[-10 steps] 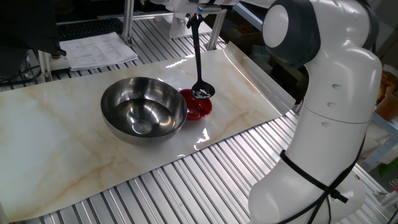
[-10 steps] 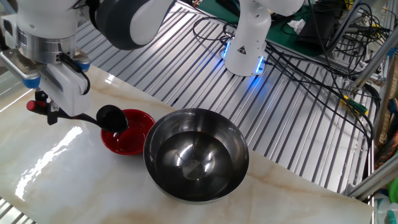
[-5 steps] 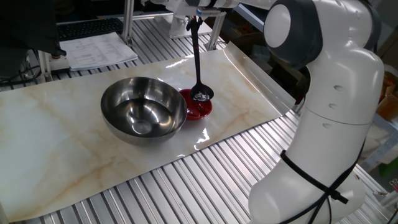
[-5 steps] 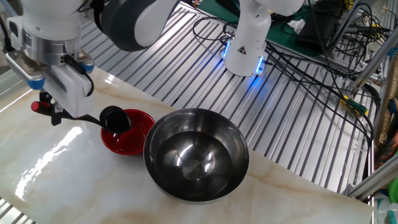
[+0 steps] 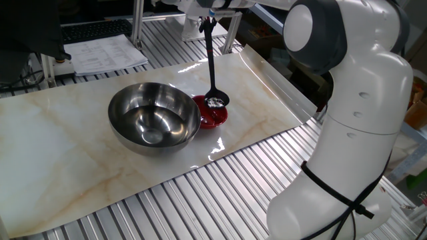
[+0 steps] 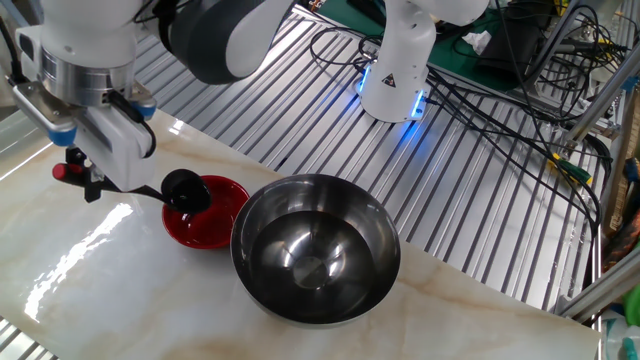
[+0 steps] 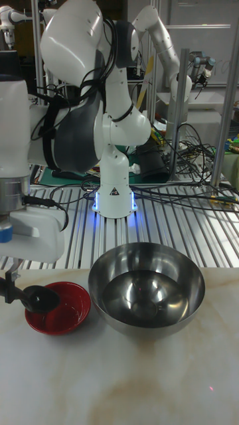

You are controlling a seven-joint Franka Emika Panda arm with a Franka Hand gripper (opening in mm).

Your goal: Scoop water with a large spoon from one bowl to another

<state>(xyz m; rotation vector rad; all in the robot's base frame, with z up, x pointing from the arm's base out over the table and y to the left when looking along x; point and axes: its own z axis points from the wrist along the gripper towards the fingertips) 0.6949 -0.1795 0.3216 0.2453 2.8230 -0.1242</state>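
Note:
The large spoon (image 5: 215, 101), a black ladle, hangs with its scoop just above the small red bowl (image 5: 217, 121). A pale glint of water shows in the scoop. My gripper (image 5: 208, 19) is shut on the top of the handle. In the other fixed view the gripper (image 6: 88, 182) holds the handle near its red-marked end, and the scoop (image 6: 185, 189) hovers over the red bowl (image 6: 215, 224). The large steel bowl (image 5: 155, 120) stands touching or nearly touching the red bowl's side. The tall view shows the spoon's scoop (image 7: 38, 299), red bowl (image 7: 66, 313) and steel bowl (image 7: 146, 285).
Both bowls stand on a marbled sheet (image 5: 60, 160) laid over a ribbed metal table. My white arm base (image 5: 347, 133) rises at the right. Papers (image 5: 107, 53) lie at the back left. A second robot base (image 6: 398, 70) and cables (image 6: 500, 90) sit beyond the table.
The gripper and ladle have crept very slightly further over the red bowl. The scoop stays above it and both bowls are unmoved.

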